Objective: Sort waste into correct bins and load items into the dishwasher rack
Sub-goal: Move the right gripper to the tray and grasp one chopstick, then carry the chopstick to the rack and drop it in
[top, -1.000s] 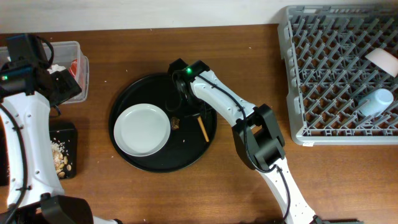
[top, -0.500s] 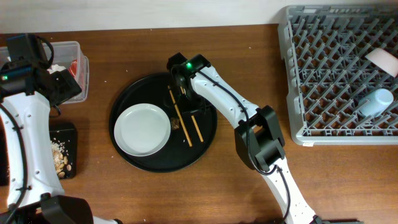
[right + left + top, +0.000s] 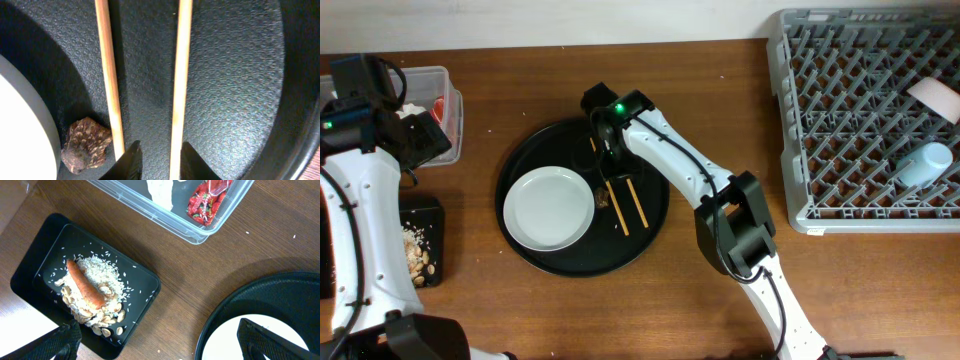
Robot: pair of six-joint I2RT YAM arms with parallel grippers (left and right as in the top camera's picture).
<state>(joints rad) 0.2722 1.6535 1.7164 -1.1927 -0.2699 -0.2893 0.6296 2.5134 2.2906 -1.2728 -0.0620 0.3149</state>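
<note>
We saw the chopsticks (image 3: 106,75) fall back on the round tray (image 3: 550,145), and the right gripper (image 3: 157,160) hovered over them with its fingers apart, so we judged they needed grasping anew.

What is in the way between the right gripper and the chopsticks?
Nothing visible. The right gripper hangs open right over the chopsticks on the round black tray, and one stick lines up between its fingers. A small brown bit lies beside the other stick, off to the side.
</note>
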